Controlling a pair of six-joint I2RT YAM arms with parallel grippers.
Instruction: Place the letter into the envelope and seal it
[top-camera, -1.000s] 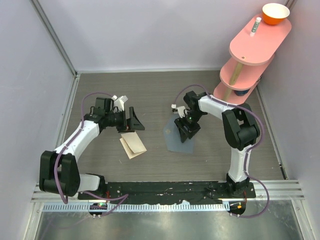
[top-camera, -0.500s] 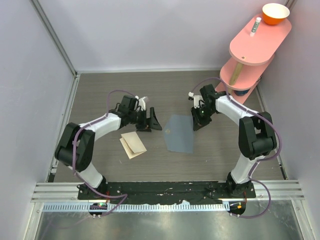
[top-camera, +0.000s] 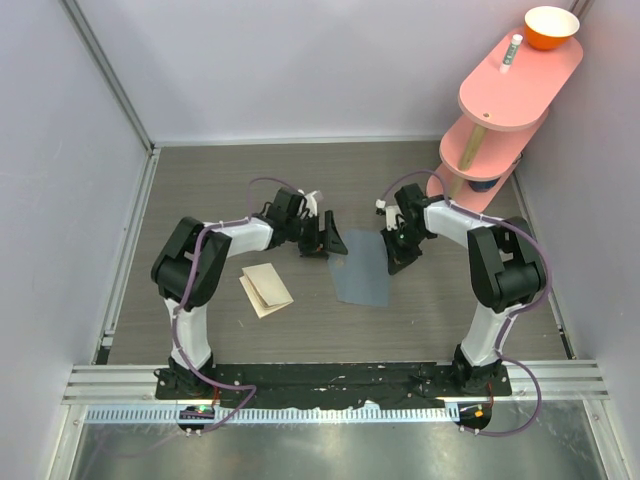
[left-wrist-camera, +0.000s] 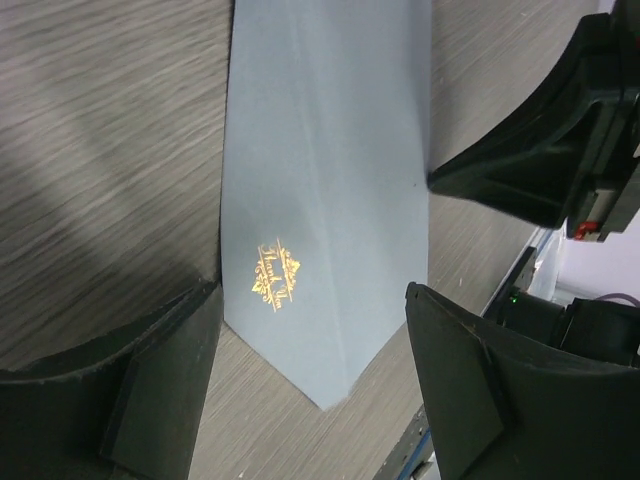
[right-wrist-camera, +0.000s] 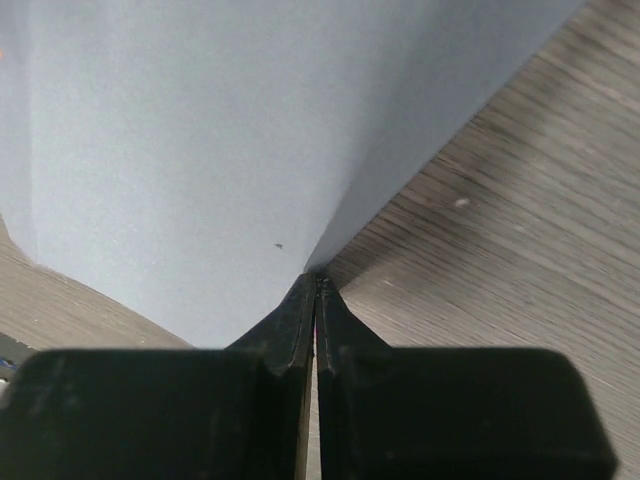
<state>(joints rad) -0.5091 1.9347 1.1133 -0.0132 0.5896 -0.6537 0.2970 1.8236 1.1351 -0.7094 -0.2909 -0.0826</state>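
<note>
Task status: barely begun. The envelope (top-camera: 362, 275) is laid flat at mid-table, between the two arms. Its pointed flap (left-wrist-camera: 325, 370) is turned out flat, with a gold emblem (left-wrist-camera: 275, 275) showing just above the point; whether the pocket is opened cannot be told. The letter (top-camera: 266, 288), a tan folded sheet, is left on the table (top-camera: 200, 190) to the left of the envelope and slightly nearer, apart from it and untouched by either arm. Insertion and sealing are judged not yet done; the letter is yet to be picked up, slid in, and the flap folded down and pressed. Right pincer (right-wrist-camera: 316, 290): fingers brought fully together, tips set on the envelope's right edge, where a corner of the paper is drawn into them and appears pinched and slightly raised. Left pincer (top-camera: 326, 240): jaws spread wide, nothing held; it is positioned low over the envelope's far-left part, with one finger (left-wrist-camera: 150, 390) on each side of the flap's point, and contact with the paper cannot be told.
</note>
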